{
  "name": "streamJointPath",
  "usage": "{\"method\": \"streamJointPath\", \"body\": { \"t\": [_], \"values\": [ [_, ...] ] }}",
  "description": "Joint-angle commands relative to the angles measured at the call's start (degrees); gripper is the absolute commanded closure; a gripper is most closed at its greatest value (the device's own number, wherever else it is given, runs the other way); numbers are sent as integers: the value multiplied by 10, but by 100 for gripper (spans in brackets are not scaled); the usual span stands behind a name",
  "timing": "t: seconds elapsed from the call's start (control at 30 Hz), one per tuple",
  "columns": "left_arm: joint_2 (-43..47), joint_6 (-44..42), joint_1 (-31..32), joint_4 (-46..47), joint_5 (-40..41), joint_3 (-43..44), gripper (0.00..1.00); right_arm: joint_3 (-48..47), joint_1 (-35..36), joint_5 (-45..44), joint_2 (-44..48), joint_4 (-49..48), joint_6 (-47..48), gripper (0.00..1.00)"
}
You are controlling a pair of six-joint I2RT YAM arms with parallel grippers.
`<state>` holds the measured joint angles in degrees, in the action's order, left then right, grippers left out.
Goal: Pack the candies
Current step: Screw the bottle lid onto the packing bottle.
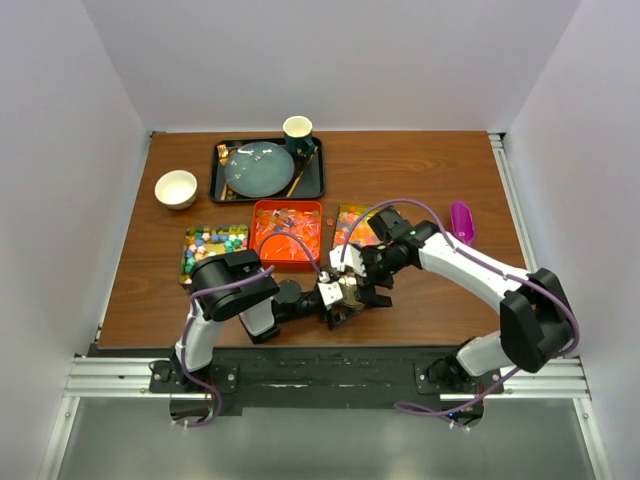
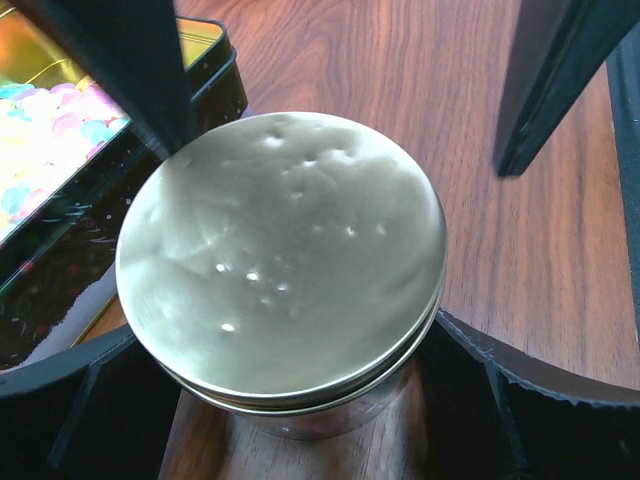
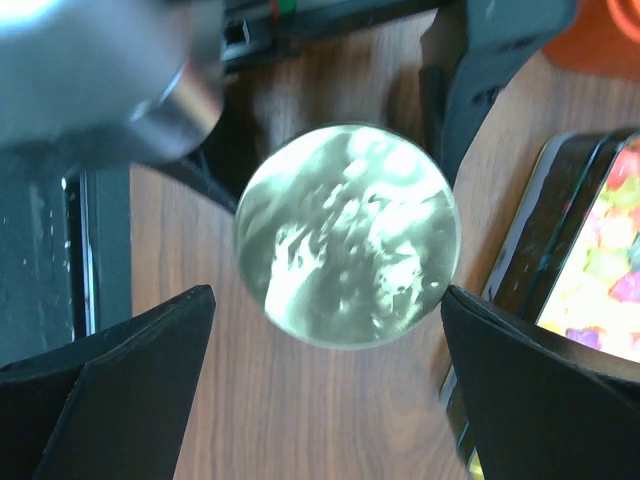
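Observation:
A glass jar with a round gold lid [image 2: 280, 260] stands near the table's front edge. My left gripper [image 2: 300, 400] is shut on the jar's body, one finger pressed against each side. Directly above the lid [image 3: 347, 235], my right gripper [image 3: 328, 300] is open, its fingers spread wider than the lid and apart from it. The two grippers meet at the jar in the top view, left [image 1: 338, 300] and right [image 1: 362, 282]. The candies lie in three trays behind it: coloured cubes [image 1: 212, 243], wrapped pieces [image 1: 285, 232] and pastel beads [image 1: 352, 224], the beads also visible beside the jar [image 2: 50, 120].
A purple scoop [image 1: 461, 221] lies on the table at the right. A white bowl [image 1: 176, 188], a black tray with a blue plate [image 1: 266, 168] and a green cup [image 1: 298, 132] stand at the back. The pastel tin's wall [image 3: 520, 250] is close beside the jar.

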<state>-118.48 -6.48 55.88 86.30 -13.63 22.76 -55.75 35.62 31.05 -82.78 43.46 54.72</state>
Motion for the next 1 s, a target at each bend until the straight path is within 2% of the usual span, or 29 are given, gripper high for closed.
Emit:
{"method": "streamJointPath", "body": {
  "t": [0.0,0.2,0.27,0.43,0.6,0.73,0.97],
  "values": [
    [-33,-40,-10,40,47,-23,100,14,4,5,46,86,18,1],
    [-38,-42,-10,37,45,-18,100,51,5,-21,84,141,26,1],
    [-40,-44,-8,24,41,-14,100,70,1,-58,90,118,0,2],
    [-36,-49,-5,18,30,-16,100,30,-21,-49,105,81,-33,2],
    [-29,-49,-2,-31,47,1,100,-37,-20,-12,62,49,-45,1],
    [-27,-48,0,-38,39,2,100,-79,-18,11,5,57,-14,1],
    [-20,-50,1,-61,26,6,100,-104,-13,17,-61,59,26,1]
  ]
}}
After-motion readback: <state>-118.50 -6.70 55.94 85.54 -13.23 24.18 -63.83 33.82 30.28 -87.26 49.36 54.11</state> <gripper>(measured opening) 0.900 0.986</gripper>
